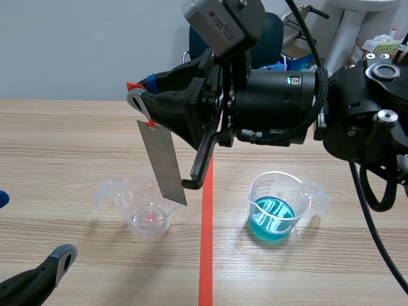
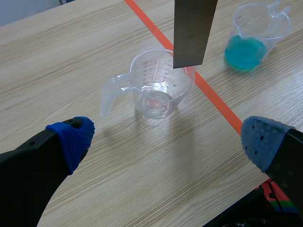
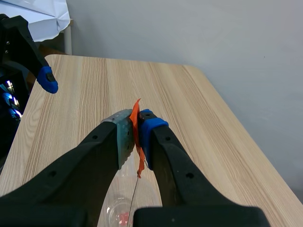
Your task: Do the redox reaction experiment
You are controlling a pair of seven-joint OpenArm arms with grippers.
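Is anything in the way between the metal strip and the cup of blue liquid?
Nothing visible does. The right gripper holds the metal strip over the clear cup; between it and the cup of blue liquid there is only bare table and the tape line. The left gripper is open, away from that path.

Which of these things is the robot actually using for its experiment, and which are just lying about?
In use: flat grey metal strip held in the right gripper; nearly empty clear plastic measuring cup; clear plastic measuring cup of blue liquid.
Lying about: blue chair and boxes behind the table.
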